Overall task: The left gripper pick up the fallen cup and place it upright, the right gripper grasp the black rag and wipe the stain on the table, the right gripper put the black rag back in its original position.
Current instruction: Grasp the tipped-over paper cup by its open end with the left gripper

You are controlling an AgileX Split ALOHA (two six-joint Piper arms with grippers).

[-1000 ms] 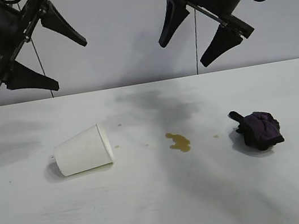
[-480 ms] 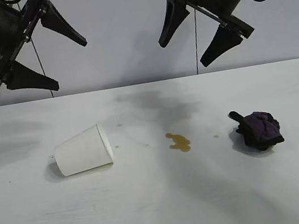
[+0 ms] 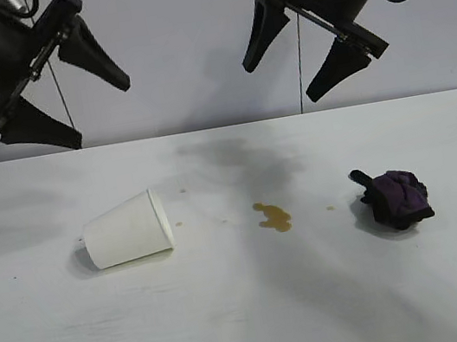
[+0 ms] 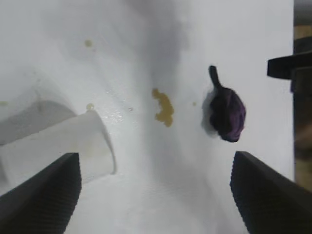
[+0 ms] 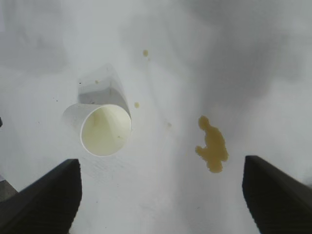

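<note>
Tapered white paper cup (image 3: 126, 230) on side, left on smooth table (image 3: 254, 325); bunched black rag (image 3: 395, 198) right; irregular stain (image 3: 273, 216) between. Left claw (image 3: 57, 87), right claw (image 3: 304, 44) aloft, both spread wide, holding nothing.

Matt paper cup (image 3: 126, 229); crumpled cloth rag (image 3: 397, 198); smooth, smudged table (image 3: 251, 307)

cup (image 3: 126, 229) left, stain (image 3: 273, 216) centre, black rag (image 3: 396, 198) right
</note>
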